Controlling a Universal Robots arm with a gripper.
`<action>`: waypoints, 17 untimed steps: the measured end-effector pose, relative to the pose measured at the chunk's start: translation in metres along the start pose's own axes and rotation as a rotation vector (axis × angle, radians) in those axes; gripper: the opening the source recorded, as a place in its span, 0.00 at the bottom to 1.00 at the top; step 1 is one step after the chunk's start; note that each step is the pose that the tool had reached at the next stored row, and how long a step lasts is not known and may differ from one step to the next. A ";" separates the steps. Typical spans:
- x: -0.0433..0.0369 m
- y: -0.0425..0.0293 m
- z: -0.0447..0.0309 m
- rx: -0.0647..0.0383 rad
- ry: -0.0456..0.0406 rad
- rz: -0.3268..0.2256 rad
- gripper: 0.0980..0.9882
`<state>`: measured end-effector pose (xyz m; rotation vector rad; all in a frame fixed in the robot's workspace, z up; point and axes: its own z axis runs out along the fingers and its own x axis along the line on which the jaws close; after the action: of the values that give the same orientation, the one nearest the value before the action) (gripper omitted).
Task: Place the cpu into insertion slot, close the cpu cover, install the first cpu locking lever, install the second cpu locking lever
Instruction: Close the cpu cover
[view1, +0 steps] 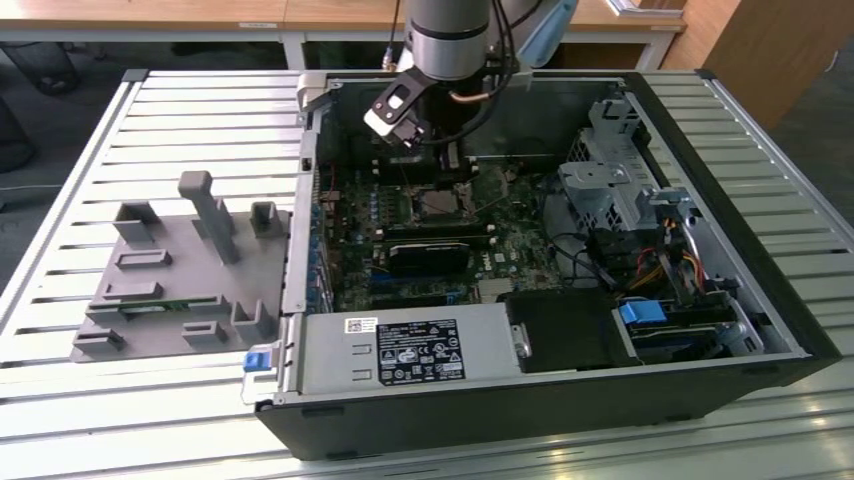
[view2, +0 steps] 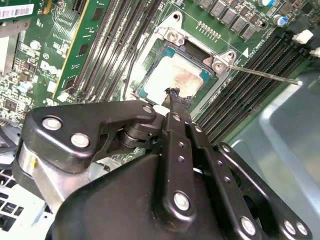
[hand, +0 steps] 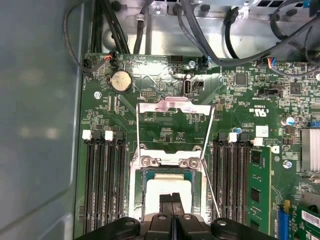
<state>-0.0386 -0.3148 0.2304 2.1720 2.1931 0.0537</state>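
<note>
exterior view, arm (view1: 447, 40) reaching straight down into the open pc case (view1: 561, 410), gripper (view1: 451, 172) just above the insertion slot (view1: 438, 204), second wrist view, jaws pinched together, tip right over the cpu (view2: 170, 75) sat in the slot, first wrist view, cpu cover (hand: 172, 106) flipped back open

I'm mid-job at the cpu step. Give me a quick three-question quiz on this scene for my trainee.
1. True or false: the cpu cover lies closed over the cpu.
2. The tips of the gripper are nearest to: A the cpu, B the power supply, C the grey tray.
3. Fill in: the gripper's fingers are ____ (open or shut).
Key: 1 false; 2 A; 3 shut.
</note>
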 end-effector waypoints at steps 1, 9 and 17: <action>0.0000 0.0001 -0.0014 0.000 0.0000 0.000 0.01; -0.0002 0.0010 -0.0162 0.002 0.0001 0.000 0.01; -0.0005 0.0020 -0.0315 0.006 0.0000 0.000 0.01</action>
<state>-0.0385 -0.3148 0.2620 2.1748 2.1960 0.0476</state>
